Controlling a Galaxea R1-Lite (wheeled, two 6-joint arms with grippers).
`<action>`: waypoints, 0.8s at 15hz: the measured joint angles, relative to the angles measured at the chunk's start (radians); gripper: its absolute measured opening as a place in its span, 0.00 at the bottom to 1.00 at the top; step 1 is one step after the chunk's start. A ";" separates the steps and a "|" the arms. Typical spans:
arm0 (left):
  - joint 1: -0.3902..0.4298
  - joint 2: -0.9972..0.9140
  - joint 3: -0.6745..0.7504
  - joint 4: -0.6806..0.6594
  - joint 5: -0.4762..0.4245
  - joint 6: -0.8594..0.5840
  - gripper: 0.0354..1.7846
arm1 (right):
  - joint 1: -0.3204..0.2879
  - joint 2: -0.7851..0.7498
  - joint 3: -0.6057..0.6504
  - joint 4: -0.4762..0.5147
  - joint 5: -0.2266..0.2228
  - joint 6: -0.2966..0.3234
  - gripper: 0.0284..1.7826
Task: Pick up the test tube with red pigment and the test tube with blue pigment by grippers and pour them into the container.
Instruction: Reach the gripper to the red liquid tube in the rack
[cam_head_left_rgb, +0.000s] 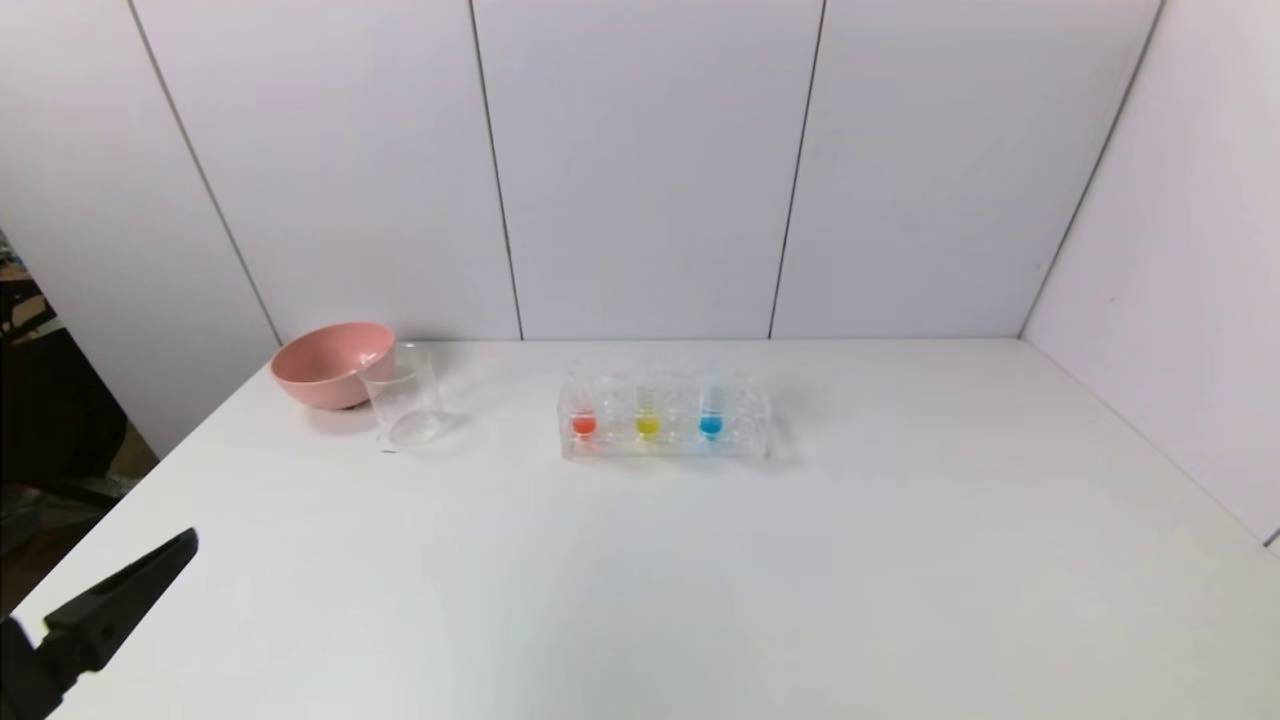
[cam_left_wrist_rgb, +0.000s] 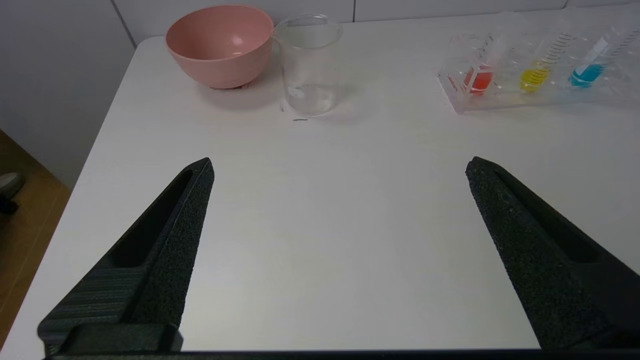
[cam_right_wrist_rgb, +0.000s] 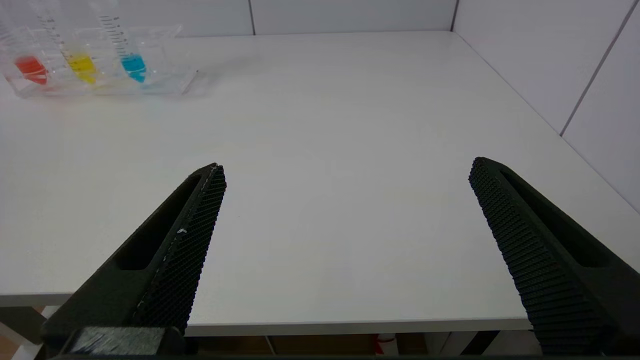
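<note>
Nothing picked yet; both arms sit at the near edge of the white counter.

Left gripper: over the near-left corner, fingers spread wide, holding nothing.

Pink bowl: far-left corner area, near the back edge. Glass beaker touches or sits just beside it, on the side toward the rack; it looks empty.

Clear tube rack: mid-counter toward the back edge, well apart from the beaker. Tubes stand upright in it, left to right: test tube with red pigment, yellow tube, test tube with blue pigment. Empty slots between them.

Right gripper: not visible from the head camera; its wrist view puts it at the near edge toward the right side, fingers spread wide, empty.

Step in hand, as I read it: approach for the first grasp.
- left takes red, right takes blue: matches the sides
- come in high, grip the upper tube above the liquid
- lift straight up to clear the rack
- stay off the yellow tube
- pour into the beaker, not the bowl
</note>
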 joint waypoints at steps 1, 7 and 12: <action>0.000 0.091 -0.029 -0.046 -0.031 0.002 0.99 | 0.000 0.000 0.000 0.000 0.000 0.000 1.00; -0.024 0.524 -0.226 -0.130 -0.344 0.091 0.99 | 0.000 0.000 0.000 0.000 0.000 0.000 1.00; -0.191 0.819 -0.364 -0.193 -0.197 0.070 0.99 | 0.000 0.000 0.000 0.000 0.000 0.000 1.00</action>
